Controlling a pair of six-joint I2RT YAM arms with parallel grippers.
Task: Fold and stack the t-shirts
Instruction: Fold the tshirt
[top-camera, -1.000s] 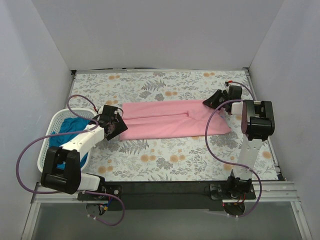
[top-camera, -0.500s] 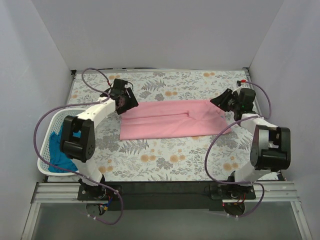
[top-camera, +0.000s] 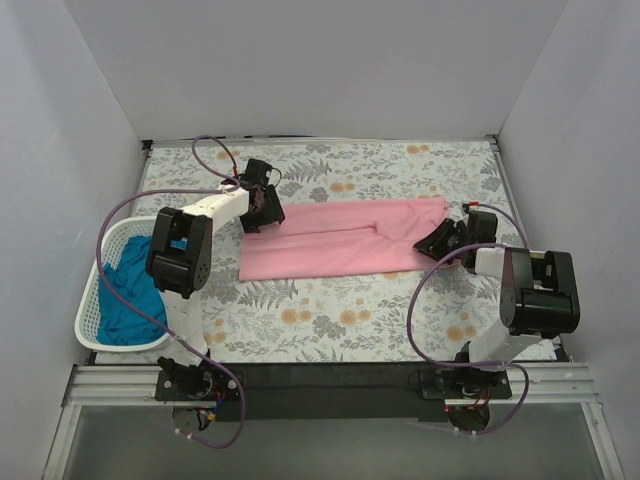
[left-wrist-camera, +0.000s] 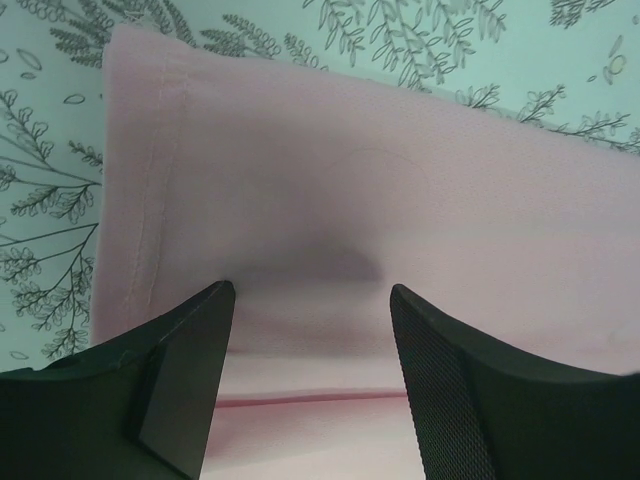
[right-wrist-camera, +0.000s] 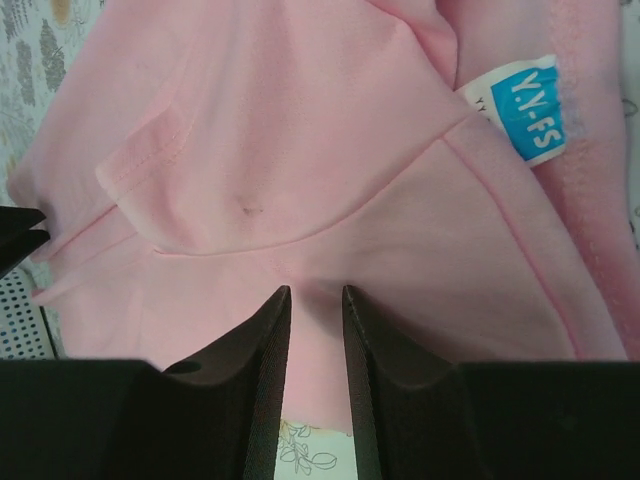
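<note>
The light pink t-shirt (top-camera: 330, 240) lies as a long folded band across the middle of the flowered table. My left gripper (top-camera: 262, 205) hovers over its far left corner. In the left wrist view it (left-wrist-camera: 310, 290) stands wide open above the flat pink cloth (left-wrist-camera: 350, 170), near the hem. My right gripper (top-camera: 438, 243) is at the shirt's near right edge. In the right wrist view it (right-wrist-camera: 316, 290) shows a narrow gap, tips resting on the pink cloth (right-wrist-camera: 280, 130), nothing pinched. A blue neck label (right-wrist-camera: 525, 108) shows. The teal t-shirt (top-camera: 125, 300) lies crumpled in the basket.
A white lattice basket (top-camera: 90, 325) stands at the table's left edge, close to the left arm's elbow. Grey walls close in the table on three sides. Purple cables loop from both arms over the table.
The left gripper swung from the shirt's near left end to its far left corner. The right gripper came from the far right corner to the near right edge, its jaws parting a little.
</note>
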